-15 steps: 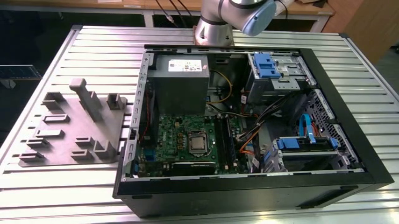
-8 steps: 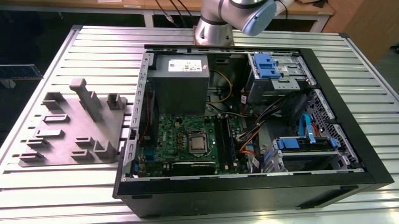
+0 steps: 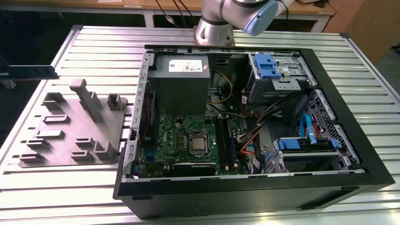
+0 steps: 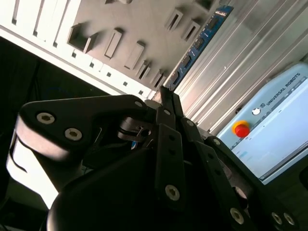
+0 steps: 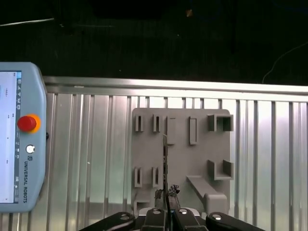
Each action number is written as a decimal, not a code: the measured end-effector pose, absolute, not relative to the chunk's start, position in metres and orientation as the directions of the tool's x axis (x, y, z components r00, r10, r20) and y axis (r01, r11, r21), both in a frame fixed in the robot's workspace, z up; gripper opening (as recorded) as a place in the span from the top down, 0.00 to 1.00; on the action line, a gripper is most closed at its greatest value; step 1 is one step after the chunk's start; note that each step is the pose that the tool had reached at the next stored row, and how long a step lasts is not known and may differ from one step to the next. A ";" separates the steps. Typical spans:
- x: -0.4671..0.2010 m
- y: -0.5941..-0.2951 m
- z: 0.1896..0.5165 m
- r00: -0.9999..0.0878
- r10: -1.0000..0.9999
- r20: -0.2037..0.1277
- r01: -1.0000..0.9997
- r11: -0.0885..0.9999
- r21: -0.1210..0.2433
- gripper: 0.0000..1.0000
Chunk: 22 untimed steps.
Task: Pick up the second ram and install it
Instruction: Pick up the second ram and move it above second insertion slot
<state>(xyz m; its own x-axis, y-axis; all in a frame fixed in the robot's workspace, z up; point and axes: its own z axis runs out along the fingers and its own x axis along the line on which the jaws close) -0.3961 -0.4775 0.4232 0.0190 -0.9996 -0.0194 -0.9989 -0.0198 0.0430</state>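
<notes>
The second ram (image 3: 30, 71), a thin dark board with a green edge, hangs in the air at the exterior view's left, above and behind the grey holder plate (image 3: 72, 126). My gripper (image 5: 166, 196) is shut on the stick near its middle. In the first wrist view the ram (image 5: 165, 161) shows edge-on over the holder plate (image 5: 180, 159). The second wrist view shows the ram's blue face with dark chips (image 4: 197, 45) sticking out past the closed fingertips (image 4: 169, 103). The green motherboard (image 3: 184, 140) with its long black slots (image 3: 224, 140) lies inside the open computer case (image 3: 350, 140).
The holder plate has several raised slots and a tall post (image 3: 84, 98). A teach pendant with a red button (image 5: 19, 144) lies on the ribbed metal table (image 3: 62, 178) beside the plate. Inside the case sit a power supply (image 3: 181, 84), cables and blue drive brackets (image 3: 265, 65).
</notes>
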 end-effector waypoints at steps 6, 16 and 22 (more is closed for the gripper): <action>-0.369 -0.476 0.422 0.019 -1.000 -0.020 -0.999 -0.020 0.043 0.87; -0.325 -0.472 0.421 0.019 -1.000 -0.020 -0.999 -0.020 0.043 0.87; -0.298 -0.470 0.420 0.019 -1.000 -0.020 -0.999 -0.020 0.043 0.87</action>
